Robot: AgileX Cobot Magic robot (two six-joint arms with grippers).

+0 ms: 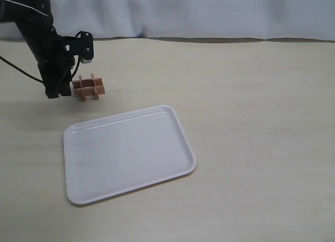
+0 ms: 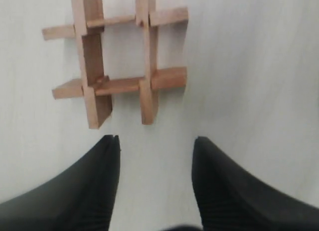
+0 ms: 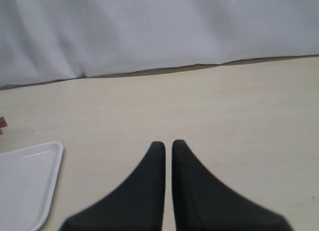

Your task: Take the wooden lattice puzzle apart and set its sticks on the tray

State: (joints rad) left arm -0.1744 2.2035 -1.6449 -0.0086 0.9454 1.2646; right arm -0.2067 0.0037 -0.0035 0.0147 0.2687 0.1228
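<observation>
Beige table [image 1: 251, 122] gives open room on every side of the white tray [image 1: 178, 132], which is empty and has only a low rim to clear. Near the tray's far left corner, the left pincer [image 2: 155, 140] stands open and holds nothing, its tips just short of the wooden puzzle [image 2: 117, 66] sitting on the table. The puzzle is probably light, stiff and snug at the joints, so a protruding stick end [image 2: 148, 106] looks the best hold. The right pincer [image 3: 168, 143] is closed and empty.
</observation>
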